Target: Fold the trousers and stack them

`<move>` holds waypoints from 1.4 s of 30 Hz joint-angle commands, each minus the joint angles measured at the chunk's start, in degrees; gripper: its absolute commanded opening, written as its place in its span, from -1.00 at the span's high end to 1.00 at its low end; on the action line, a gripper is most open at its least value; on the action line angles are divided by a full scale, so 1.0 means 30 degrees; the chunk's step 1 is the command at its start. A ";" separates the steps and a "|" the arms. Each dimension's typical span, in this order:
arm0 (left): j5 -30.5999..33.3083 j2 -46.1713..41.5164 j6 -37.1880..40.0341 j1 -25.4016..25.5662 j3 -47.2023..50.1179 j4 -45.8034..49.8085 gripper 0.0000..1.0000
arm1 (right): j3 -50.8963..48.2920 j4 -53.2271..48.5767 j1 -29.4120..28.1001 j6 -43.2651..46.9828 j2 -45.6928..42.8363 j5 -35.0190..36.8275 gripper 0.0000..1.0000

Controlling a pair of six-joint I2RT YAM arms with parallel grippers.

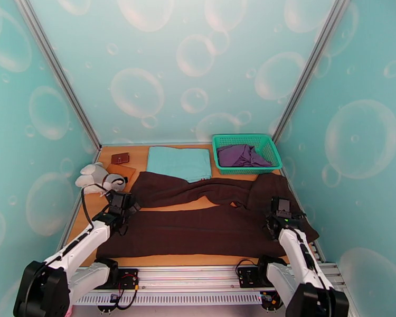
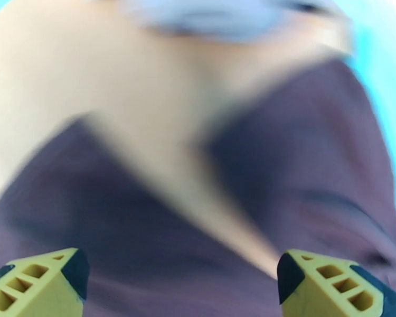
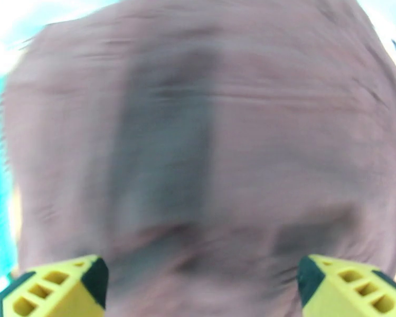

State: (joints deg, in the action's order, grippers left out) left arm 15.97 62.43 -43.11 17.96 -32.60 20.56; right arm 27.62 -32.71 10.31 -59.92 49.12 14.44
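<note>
The dark brown trousers (image 1: pixel 198 220) lie spread across the wooden table, both legs running left and the waist at the right. My left gripper (image 1: pixel 123 203) hovers over the left leg ends, open. In the left wrist view its yellow fingertips (image 2: pixel 45 283) stand wide apart above brown cloth (image 2: pixel 119 228), with bare wood between the two legs. My right gripper (image 1: pixel 281 211) sits over the waist end, open. The right wrist view is blurred; its fingertips (image 3: pixel 351 286) are spread over the trousers (image 3: pixel 208 143) with nothing between them.
A folded light teal cloth (image 1: pixel 179 162) lies at the back centre. A green basket (image 1: pixel 245 139) at the back right holds a purple garment (image 1: pixel 243 155). A white plush toy (image 1: pixel 95 176), a brown card (image 1: pixel 120 171) and a small wallet (image 1: pixel 120 158) sit at the back left.
</note>
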 commanded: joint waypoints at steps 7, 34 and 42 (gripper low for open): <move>0.0432 0.7508 0.4333 -0.1077 -0.5151 -0.0849 -0.97 | 0.1280 0.6519 -0.2612 0.4977 0.1051 -0.1531 -0.99; 0.1034 1.0907 0.3534 -0.1719 -0.7637 0.0419 1.00 | -0.1060 1.0185 -0.1004 0.6567 0.1494 -0.6017 -0.99; 0.3492 0.8819 0.4717 0.0273 -1.1898 0.4448 1.00 | -0.1325 1.1310 -0.0551 0.6117 0.3011 -0.5341 -0.99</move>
State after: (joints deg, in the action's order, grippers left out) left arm 21.54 91.66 -30.89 16.86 -63.40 27.86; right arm 24.03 -1.74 7.70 -41.71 55.70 -2.52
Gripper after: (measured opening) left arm 0.048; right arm 0.994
